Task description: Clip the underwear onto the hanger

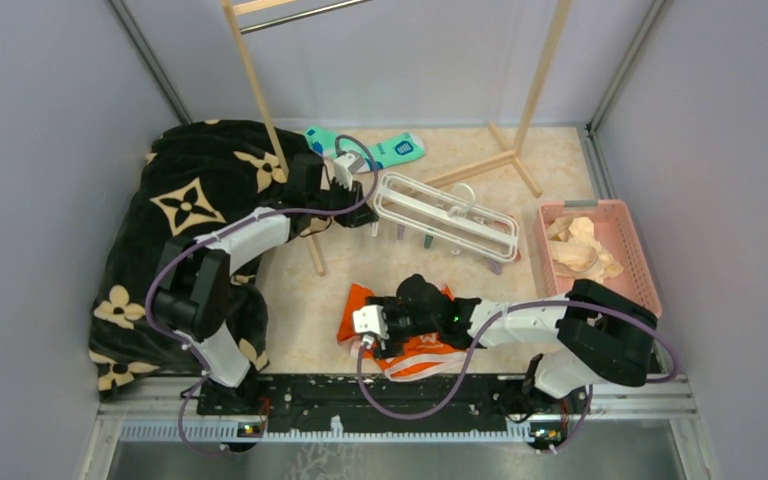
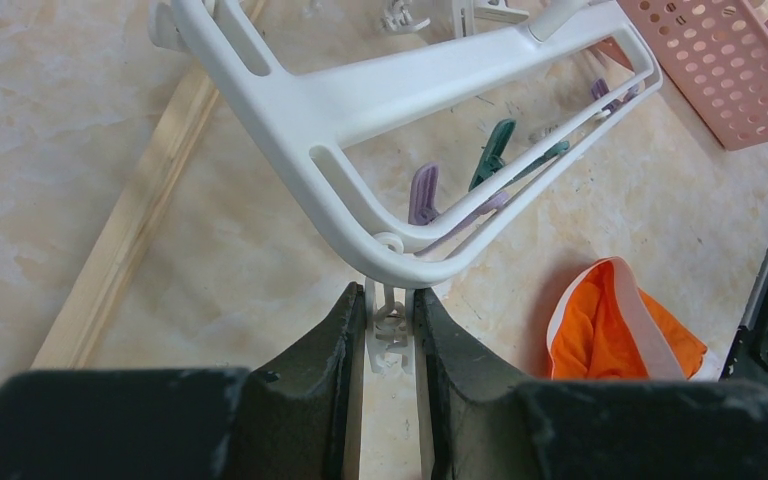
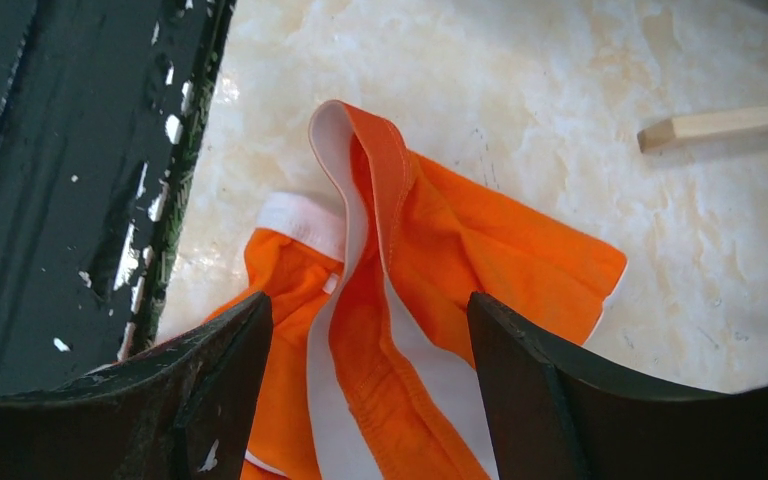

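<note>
The white plastic frame hanger [image 2: 360, 95] is being pinched at its corner by the left gripper [image 2: 390, 300]. The orange cloth briefs [image 3: 480, 240], at the table [image 3: 560, 100]'s near edge, are being straddled by the spread-open right gripper [image 3: 368, 305].

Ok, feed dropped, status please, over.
Left gripper: jaws shut on hanger at corner clip. Right gripper: jaws open over underwear, nothing held. Wooden rack foot beside hanger.

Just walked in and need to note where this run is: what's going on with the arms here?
The left claw is closed on a white clip at one corner of the hanger, holding that end of the frame. The right claw is open over the crumpled orange underwear, one finger on each side, not gripping it. The underwear lies on the table, and none of it is clipped yet.
</note>
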Robot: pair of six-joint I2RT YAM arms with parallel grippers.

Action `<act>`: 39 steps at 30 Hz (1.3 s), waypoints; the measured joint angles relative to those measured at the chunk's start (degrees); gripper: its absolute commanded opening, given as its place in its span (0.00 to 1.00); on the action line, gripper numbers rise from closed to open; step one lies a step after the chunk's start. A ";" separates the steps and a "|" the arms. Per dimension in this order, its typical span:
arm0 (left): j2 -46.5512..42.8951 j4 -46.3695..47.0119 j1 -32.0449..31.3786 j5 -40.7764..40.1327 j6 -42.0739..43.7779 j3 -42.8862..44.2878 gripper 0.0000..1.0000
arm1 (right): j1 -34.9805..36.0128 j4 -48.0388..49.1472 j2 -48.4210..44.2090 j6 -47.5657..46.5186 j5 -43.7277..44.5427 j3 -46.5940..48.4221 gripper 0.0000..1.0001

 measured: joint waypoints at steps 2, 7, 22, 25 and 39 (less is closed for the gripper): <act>0.13 -0.02 0.00 0.13 0.00 0.11 0.00 | -0.59 -0.66 0.55 -0.37 -0.07 0.00 0.68; 0.52 -0.07 0.00 0.24 0.02 0.17 0.00 | -1.66 -1.25 1.11 -1.05 0.00 0.00 0.60; 1.33 -0.92 0.00 1.18 0.02 1.14 0.00 | -1.66 1.11 2.38 -1.55 0.37 0.00 0.26; 1.36 -1.16 0.00 1.33 0.02 1.16 0.00 | -1.66 1.22 2.40 -1.40 0.35 0.00 0.18; 1.53 -1.36 0.00 2.45 0.00 1.79 0.00 | -2.34 -15.02 2.84 8.11 0.44 14.10 0.00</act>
